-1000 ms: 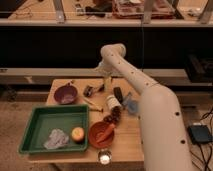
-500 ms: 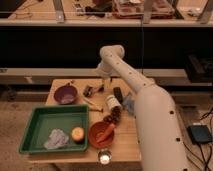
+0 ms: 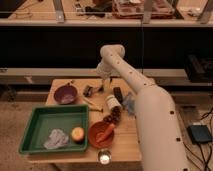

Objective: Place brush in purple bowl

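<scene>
The purple bowl [image 3: 66, 93] sits at the back left of the wooden table [image 3: 127, 142]. The brush [image 3: 91, 90] lies just right of the bowl, its dark head pointing toward the bowl. My gripper [image 3: 103, 81] hangs at the end of the white arm [image 3: 131, 80], just above and to the right of the brush, over the back middle of the table. I cannot tell whether it touches the brush.
A green tray [image 3: 35, 131] at the front left holds a grey cloth [image 3: 55, 139] and a round fruit [image 3: 77, 133]. An orange bowl [image 3: 96, 140] holds an orange utensil [image 3: 106, 132]. A wooden stick tool [image 3: 93, 104], a white-lidded jar [image 3: 112, 103], a dark block [image 3: 118, 94] and a small glass [image 3: 104, 159] also stand on the table.
The arm's upper joint has shifted slightly. The gripper stays over the back middle of the table near the brush. Nothing on the table has moved.
</scene>
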`<state>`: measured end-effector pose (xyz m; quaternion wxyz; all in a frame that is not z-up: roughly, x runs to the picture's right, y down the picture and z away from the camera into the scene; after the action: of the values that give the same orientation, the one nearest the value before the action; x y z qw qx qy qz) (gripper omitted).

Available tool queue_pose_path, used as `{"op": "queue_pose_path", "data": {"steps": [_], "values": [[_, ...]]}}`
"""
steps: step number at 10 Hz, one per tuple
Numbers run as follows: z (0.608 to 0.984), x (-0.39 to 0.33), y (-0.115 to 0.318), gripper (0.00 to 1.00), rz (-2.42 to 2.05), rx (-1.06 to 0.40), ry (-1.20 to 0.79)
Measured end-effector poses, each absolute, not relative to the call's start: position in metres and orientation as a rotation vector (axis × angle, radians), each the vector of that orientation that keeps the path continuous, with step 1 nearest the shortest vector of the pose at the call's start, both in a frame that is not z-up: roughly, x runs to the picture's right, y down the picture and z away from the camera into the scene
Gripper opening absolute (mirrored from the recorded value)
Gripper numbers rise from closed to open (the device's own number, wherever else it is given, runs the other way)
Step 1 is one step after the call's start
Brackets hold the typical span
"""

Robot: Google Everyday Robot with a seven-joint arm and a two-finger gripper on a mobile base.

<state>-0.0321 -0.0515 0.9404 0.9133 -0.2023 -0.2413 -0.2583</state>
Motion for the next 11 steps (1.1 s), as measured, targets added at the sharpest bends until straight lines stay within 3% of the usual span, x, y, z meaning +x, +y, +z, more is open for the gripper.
{"op": "queue_pose_path", "data": {"steps": [8, 9, 11], "values": [[0.993, -0.060, -0.018, 0.80, -0.539, -0.469, -0.488], [0.996, -0.060, -0.018, 0.77, -0.528, -0.474, -0.490], [1.004, -0.057, -0.012, 0.61, -0.519, -0.483, -0.499]]}}
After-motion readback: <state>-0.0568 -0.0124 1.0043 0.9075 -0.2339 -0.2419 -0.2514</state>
